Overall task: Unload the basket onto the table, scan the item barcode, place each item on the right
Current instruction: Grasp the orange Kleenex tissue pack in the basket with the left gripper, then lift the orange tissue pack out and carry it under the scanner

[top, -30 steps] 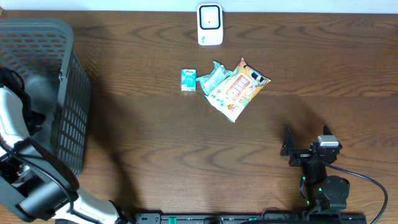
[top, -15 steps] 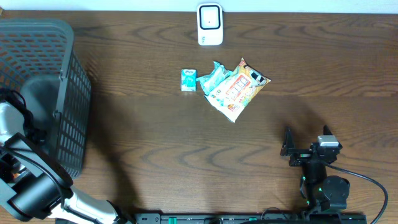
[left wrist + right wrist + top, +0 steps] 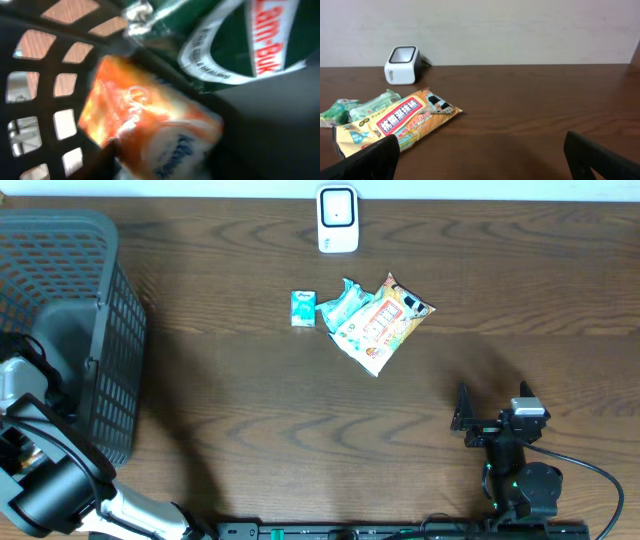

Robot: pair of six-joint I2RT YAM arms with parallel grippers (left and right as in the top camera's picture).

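Note:
My left gripper [image 3: 160, 167] is down inside the grey basket [image 3: 110, 300], so the overhead view shows only its arm [image 3: 25, 395]. An orange and white tissue pack [image 3: 150, 125] fills the space between its jaws, and a dark finger [image 3: 102, 157] presses on the pack's left side; the view is blurred. The white barcode scanner [image 3: 338, 220] stands at the table's far edge. My right gripper [image 3: 463, 418] rests near the front right, open, with nothing between its fingers [image 3: 367, 160].
A green bag [image 3: 250, 40] lies behind the tissue pack in the basket, against the mesh wall [image 3: 45, 60]. On the table near the scanner [image 3: 402, 64] lie a small teal pack [image 3: 303, 308], a green pack [image 3: 342, 305] and an orange bag [image 3: 382, 325].
My left arm has sunk deeper into the basket, toward the table's front edge in the overhead view. The right arm and the items on the table have not moved.

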